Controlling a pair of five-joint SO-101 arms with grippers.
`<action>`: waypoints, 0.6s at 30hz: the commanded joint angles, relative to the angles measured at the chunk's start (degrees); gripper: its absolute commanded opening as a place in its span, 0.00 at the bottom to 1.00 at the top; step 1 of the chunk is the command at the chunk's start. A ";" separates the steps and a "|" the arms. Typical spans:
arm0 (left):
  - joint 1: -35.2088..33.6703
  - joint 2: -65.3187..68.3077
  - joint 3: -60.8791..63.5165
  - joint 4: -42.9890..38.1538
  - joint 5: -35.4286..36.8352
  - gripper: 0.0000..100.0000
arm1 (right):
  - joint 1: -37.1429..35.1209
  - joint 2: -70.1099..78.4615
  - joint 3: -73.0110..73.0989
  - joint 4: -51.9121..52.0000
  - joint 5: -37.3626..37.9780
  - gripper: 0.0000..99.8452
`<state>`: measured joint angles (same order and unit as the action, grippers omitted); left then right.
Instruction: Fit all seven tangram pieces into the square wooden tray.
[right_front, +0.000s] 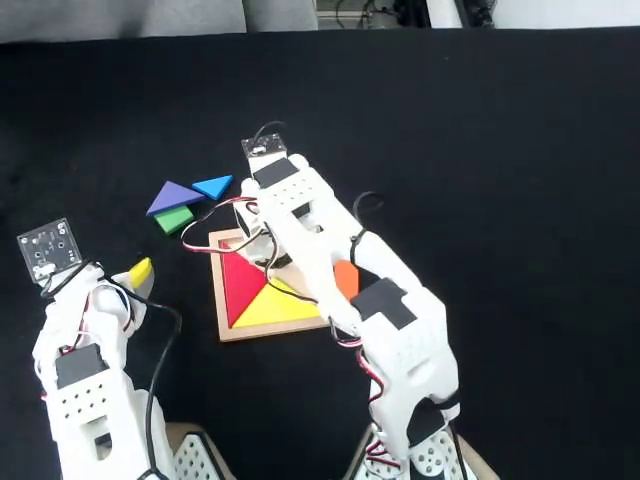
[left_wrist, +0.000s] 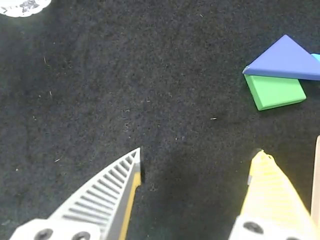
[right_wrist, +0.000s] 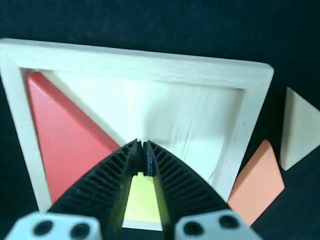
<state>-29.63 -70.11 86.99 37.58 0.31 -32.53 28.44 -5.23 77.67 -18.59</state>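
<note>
Tangram tray (right_wrist: 140, 62) at the centre of the black desk (right_front: 500, 150), two pieces in and five to go, by your count of what shows. A red triangle (right_front: 240, 285) fills the tray's left part and a yellow triangle (right_front: 280, 308) its near part, and the two meet along a diagonal. The far-right half of the floor is bare pale wood with visible grain.

Your right gripper (right_wrist: 140, 146) hangs over the middle of the tray, its black ribbed fingers pressed together with nothing between them. Your left gripper (left_wrist: 195, 160) sits near and left of the tray over bare cloth. Its fingers, one pale grey and one yellow, are spread wide and empty.

Three loose pieces are clustered to the far left of the tray: a purple triangle (right_front: 172, 197) lying partly over a green square (right_front: 175, 218), with a small blue triangle (right_front: 212, 186) touching it on its right. An orange piece (right_wrist: 257, 182), four-sided as far as it shows, lies just outside the tray's right rim. An unpainted wood triangle (right_wrist: 300, 127) with softened corners lies beside it.

All the pieces look like flat, rigid wood with matte faces. The tray is a shallow frame with a raised, squared rim. The desk covering is a dark, slightly fuzzy fabric that should keep the pieces from sliding freely.
</note>
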 joint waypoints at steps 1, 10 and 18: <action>0.84 0.09 -0.75 -0.35 0.44 0.34 | -0.44 -1.19 -1.01 0.70 -0.09 0.01; 0.84 0.09 -0.75 -0.35 0.44 0.34 | -0.88 2.24 -0.84 -0.88 -0.09 0.01; 0.75 0.09 -0.75 -0.35 0.44 0.34 | -4.04 2.77 -1.71 0.97 -0.09 0.01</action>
<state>-29.63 -70.11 86.99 37.58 0.31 -33.67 31.34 -5.41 77.67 -18.59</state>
